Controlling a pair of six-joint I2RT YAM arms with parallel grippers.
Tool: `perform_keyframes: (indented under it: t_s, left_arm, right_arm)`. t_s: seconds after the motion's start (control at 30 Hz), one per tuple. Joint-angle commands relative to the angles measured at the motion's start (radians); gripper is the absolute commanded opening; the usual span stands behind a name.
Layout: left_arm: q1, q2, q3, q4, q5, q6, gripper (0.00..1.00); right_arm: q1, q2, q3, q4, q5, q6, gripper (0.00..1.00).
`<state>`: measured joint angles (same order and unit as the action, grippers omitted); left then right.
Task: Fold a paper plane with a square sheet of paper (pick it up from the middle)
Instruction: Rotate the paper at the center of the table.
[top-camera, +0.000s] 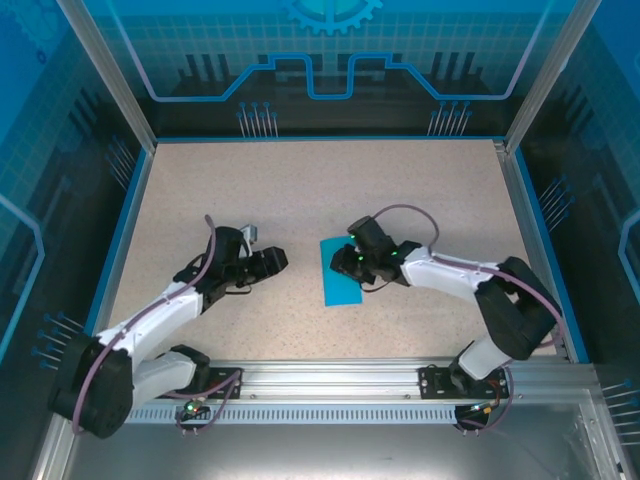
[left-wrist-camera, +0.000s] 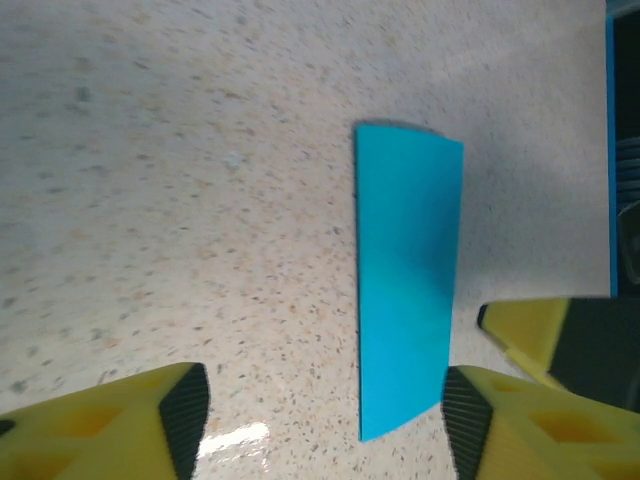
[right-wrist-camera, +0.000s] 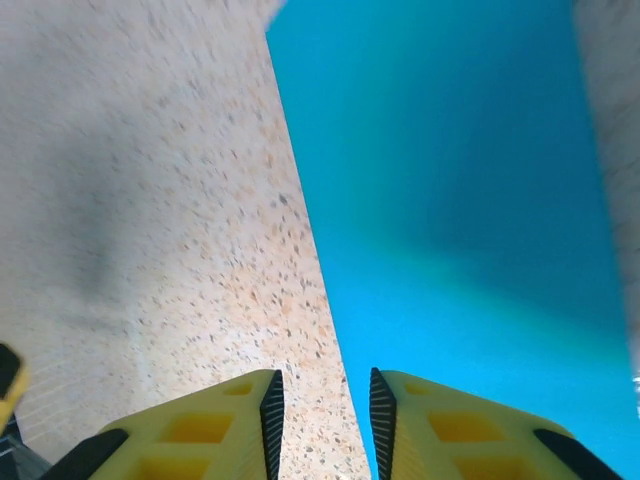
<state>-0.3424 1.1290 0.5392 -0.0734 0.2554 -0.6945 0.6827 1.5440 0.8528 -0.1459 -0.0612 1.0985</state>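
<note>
The teal-blue sheet of paper (top-camera: 342, 278) lies flat on the speckled table as a narrow rectangle, longer than it is wide. My left gripper (top-camera: 276, 260) hovers just left of it, open wide. In the left wrist view the paper (left-wrist-camera: 408, 280) reaches down between the fingertips, close to the right one, with the gripper (left-wrist-camera: 325, 405) touching nothing. My right gripper (top-camera: 350, 262) sits over the paper's upper part. In the right wrist view its jaws (right-wrist-camera: 325, 405) stand a little apart, astride the long left edge of the paper (right-wrist-camera: 460, 200), one finger (right-wrist-camera: 440, 425) above the sheet.
The table (top-camera: 300, 190) is a beige speckled board with a blue rim and dark, blue-patterned walls on three sides. An aluminium rail (top-camera: 330, 378) carrying both arm bases runs along the near edge. A tip of the right gripper's yellow finger (left-wrist-camera: 530, 330) shows beside the paper.
</note>
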Motion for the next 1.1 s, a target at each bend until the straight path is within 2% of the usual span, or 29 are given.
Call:
perform_keyframes:
  t_s: [0.0,0.17,0.47,1.07]
  left_arm:
    - [-0.017,0.104,0.083,0.080,0.146,0.028,0.58]
    - [-0.122,0.310,0.243,0.053,0.157,0.056,0.43]
    - [-0.178,0.559,0.403,0.026,0.151,0.032,0.37]
    - [-0.177,0.696,0.480,0.024,0.170,0.028,0.34]
  right_arm:
    - [-0.090,-0.017,-0.072,-0.025,-0.082,-0.106,0.32]
    - [-0.179,-0.002,-0.128,0.026,-0.195,-0.183,0.32]
    - [-0.232,0.048,-0.127,0.051,-0.287,-0.263,0.33]
    - [-0.232,0.109,-0.085,0.037,-0.301,-0.305,0.36]
